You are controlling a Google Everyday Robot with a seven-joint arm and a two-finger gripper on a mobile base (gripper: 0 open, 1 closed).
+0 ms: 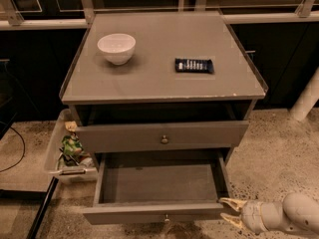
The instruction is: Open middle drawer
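Observation:
The grey cabinet [164,78] has its middle drawer [159,183] pulled well out, its inside bare. The drawer's front panel [124,214] carries a small round knob [167,217]. The drawer above it [129,137], with its knob [164,139], stands only slightly out. My gripper [228,210] is at the lower right, at the right end of the middle drawer's front. Its two pale fingers [230,202] are spread apart, tips at the panel's corner. Anything below the open drawer is hidden.
A white bowl [116,48] and a dark snack bar [194,65] lie on the cabinet top. A clear bin with wrappers [70,151] sits on the floor at the left. A white post [306,101] stands at the right, and a dark bar [42,210] runs along the floor at the lower left.

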